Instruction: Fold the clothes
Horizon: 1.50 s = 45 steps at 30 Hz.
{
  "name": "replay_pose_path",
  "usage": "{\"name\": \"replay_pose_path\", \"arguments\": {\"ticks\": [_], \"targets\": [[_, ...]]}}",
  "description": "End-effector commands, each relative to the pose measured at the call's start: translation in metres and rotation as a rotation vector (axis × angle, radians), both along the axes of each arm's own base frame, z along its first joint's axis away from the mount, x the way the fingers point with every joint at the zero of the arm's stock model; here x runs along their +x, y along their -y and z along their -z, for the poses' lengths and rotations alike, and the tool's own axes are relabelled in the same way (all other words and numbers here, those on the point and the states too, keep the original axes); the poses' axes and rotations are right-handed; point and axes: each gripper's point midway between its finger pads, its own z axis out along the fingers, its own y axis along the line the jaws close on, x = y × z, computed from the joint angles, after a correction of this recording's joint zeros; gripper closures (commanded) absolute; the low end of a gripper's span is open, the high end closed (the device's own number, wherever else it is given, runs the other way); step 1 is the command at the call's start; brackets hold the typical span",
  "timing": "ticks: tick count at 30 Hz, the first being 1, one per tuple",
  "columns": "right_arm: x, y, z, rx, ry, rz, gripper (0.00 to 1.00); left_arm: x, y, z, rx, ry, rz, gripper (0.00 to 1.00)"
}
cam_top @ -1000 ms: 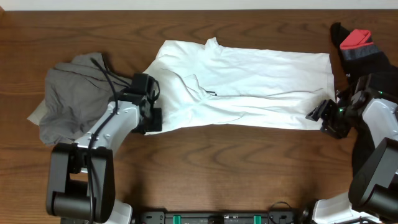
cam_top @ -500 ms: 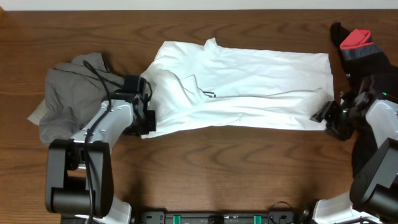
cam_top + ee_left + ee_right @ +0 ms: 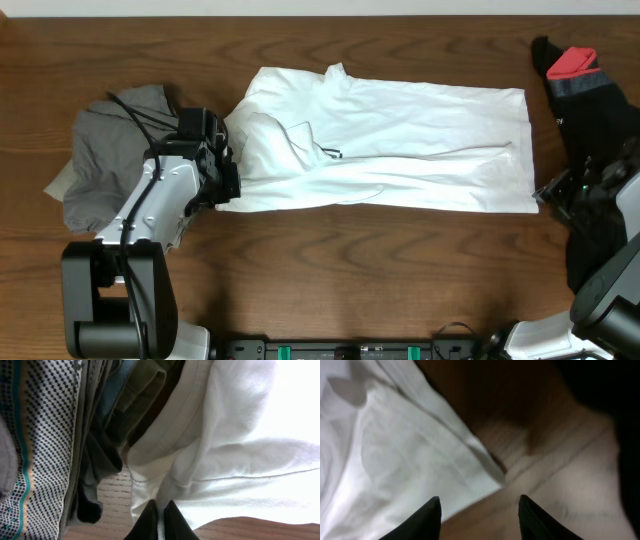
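Observation:
The white T-shirt [image 3: 400, 140] lies spread flat across the middle of the table, print hidden. My left gripper [image 3: 225, 185] is at its lower left corner, shut on a fold of the white shirt's [image 3: 240, 450] hem; the cloth runs between the fingertips of this gripper [image 3: 161, 505]. At the shirt's lower right corner my right gripper [image 3: 548, 193] stands open just off the cloth. In the right wrist view the same gripper [image 3: 479, 499] hovers over bare wood, and the shirt's [image 3: 395, 460] corner lies ahead on the left.
A grey-khaki pile [image 3: 110, 160] lies left of the left arm; its folds [image 3: 145, 390] and a dotted patterned cloth [image 3: 35, 435] fill the left part of the left wrist view. A black-and-red garment [image 3: 580, 75] lies at the table's far right, beside the right arm.
The left gripper closed on the shirt's lower left hem and drew it left and back. The right gripper slid right off the shirt's corner, its jaws narrowing.

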Motion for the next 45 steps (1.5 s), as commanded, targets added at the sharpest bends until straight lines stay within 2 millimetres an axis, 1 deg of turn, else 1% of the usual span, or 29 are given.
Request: {"name": "replay_pose_path", "arguments": {"ticks": [1, 7, 13, 15, 19, 23, 24, 26, 29, 30, 31, 33, 34, 36, 37, 39, 42, 45], "targets": [[-0.004, -0.005, 0.014, 0.000, -0.032, 0.005, 0.53, 0.005, 0.000, -0.008, -0.005, 0.022, 0.009, 0.94], [0.002, -0.012, 0.024, 0.032, -0.031, -0.014, 0.58, 0.005, 0.000, -0.008, -0.005, 0.022, 0.009, 0.94], [-0.001, -0.023, 0.032, 0.043, -0.074, -0.045, 0.61, 0.005, 0.000, -0.008, -0.005, 0.022, 0.009, 0.94], [-0.003, -0.022, 0.033, 0.024, -0.089, -0.048, 0.65, 0.005, 0.000, -0.008, -0.005, 0.022, 0.009, 0.94], [-0.010, -0.015, 0.036, -0.019, -0.131, -0.039, 0.76, 0.005, 0.000, -0.008, -0.005, 0.022, 0.009, 0.94], [-0.014, -0.014, 0.036, -0.022, -0.148, -0.038, 0.85, 0.005, 0.000, -0.008, -0.004, 0.022, 0.010, 0.94], [-0.014, -0.014, 0.036, -0.023, -0.150, -0.038, 0.89, 0.005, 0.000, -0.008, -0.004, 0.022, 0.010, 0.94], [-0.015, -0.013, 0.036, -0.024, -0.148, -0.033, 0.89, 0.005, 0.000, -0.008, -0.004, 0.022, 0.010, 0.94], [-0.012, -0.012, 0.034, -0.022, -0.132, -0.030, 0.76, 0.005, 0.000, -0.008, -0.004, 0.022, 0.010, 0.94], [-0.008, -0.013, 0.031, -0.009, -0.115, -0.035, 0.71, 0.005, 0.000, -0.008, -0.004, 0.022, 0.010, 0.94], [-0.001, -0.017, 0.026, 0.013, -0.077, -0.065, 0.70, 0.005, 0.000, -0.008, -0.005, 0.022, 0.010, 0.94], [0.013, -0.023, 0.015, 0.046, 0.000, -0.119, 0.69, 0.005, 0.000, -0.008, -0.004, 0.021, 0.010, 0.94], [0.024, -0.023, 0.004, 0.057, 0.050, -0.137, 0.70, 0.005, 0.000, -0.008, -0.004, 0.021, 0.014, 0.94], [0.036, -0.021, -0.009, 0.056, 0.103, -0.144, 0.70, 0.005, 0.000, -0.008, -0.004, 0.022, 0.013, 0.94], [0.045, -0.019, -0.017, 0.052, 0.134, -0.148, 0.68, 0.005, 0.000, -0.008, -0.004, 0.022, 0.014, 0.94], [0.055, -0.017, -0.027, 0.045, 0.169, -0.156, 0.67, 0.005, 0.000, -0.008, -0.004, 0.022, 0.013, 0.94], [0.067, -0.020, -0.032, 0.034, 0.203, -0.158, 0.64, 0.005, 0.000, -0.008, -0.004, 0.023, 0.014, 0.94], [0.071, -0.021, -0.031, 0.004, 0.200, -0.161, 0.64, 0.005, 0.000, -0.008, -0.004, 0.023, 0.013, 0.94]]}}
